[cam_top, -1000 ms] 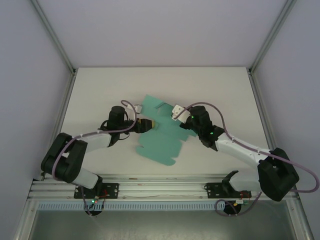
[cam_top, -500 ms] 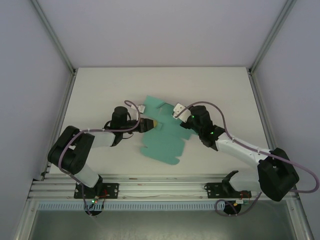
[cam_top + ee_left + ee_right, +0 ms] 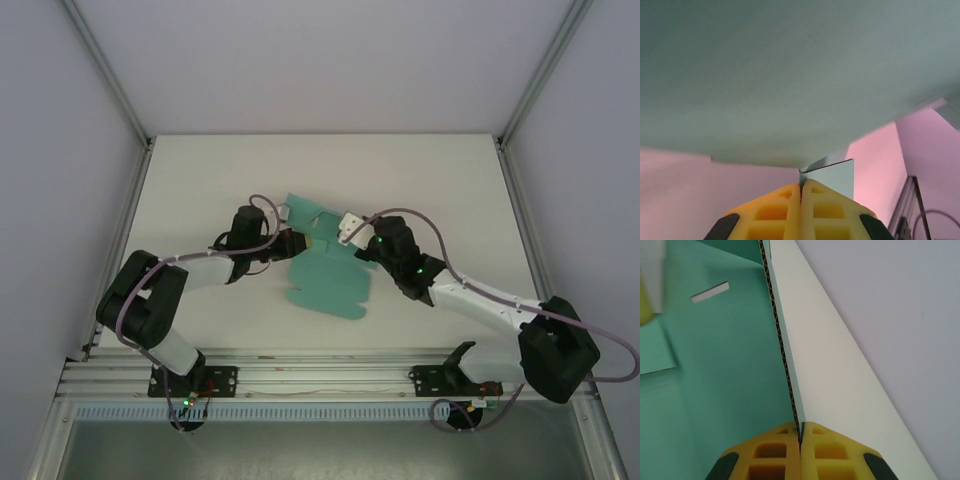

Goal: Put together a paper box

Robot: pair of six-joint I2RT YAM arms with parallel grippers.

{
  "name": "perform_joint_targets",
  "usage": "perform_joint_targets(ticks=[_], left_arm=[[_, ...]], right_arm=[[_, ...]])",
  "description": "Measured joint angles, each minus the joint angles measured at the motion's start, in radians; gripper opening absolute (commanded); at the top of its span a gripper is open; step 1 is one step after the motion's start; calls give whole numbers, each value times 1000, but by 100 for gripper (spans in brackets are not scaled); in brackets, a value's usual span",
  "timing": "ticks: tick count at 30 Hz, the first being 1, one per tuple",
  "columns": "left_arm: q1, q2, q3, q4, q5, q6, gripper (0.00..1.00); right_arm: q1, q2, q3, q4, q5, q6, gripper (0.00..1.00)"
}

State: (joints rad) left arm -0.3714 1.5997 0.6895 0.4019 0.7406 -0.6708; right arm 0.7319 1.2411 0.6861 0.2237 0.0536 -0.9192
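We see our left arm (image 3: 200,272) and right arm (image 3: 480,300) built of white links between bulky black joints. Mauve cables (image 3: 605,333) loop along them, small green lights (image 3: 424,267) glow, and the yellow fingers (image 3: 771,215) carry square recesses.

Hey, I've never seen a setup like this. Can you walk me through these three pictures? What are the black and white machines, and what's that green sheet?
They are two robot arms, bolted at the near edge of a white table. One picture looks down from above. The other two come from a small camera on each wrist, so the yellow fingers at the bottom are the arm's own. On the table is the paper box, a teal cut-out card sheet not yet folded into a box. The left gripper and the right gripper are both shut, each pinching an edge of the card.
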Motion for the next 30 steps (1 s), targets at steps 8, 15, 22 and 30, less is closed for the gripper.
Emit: perform_joint_targets(ticks=[8,15,22,30], left_arm=[[0,74,74,-162,-65,-117,0],[0,108,89,-241,-66,-171,11],[0,5,90,-369,-146,-108,58],[46,-179,107,-589,-340,-3,100]], right_arm=[[122,39,0,-51,97,-48,0],[166,101,0,-44,172,-58,0],[175,127,0,-5,238,-97,0],[152,128,2,43,268,-176,0]])
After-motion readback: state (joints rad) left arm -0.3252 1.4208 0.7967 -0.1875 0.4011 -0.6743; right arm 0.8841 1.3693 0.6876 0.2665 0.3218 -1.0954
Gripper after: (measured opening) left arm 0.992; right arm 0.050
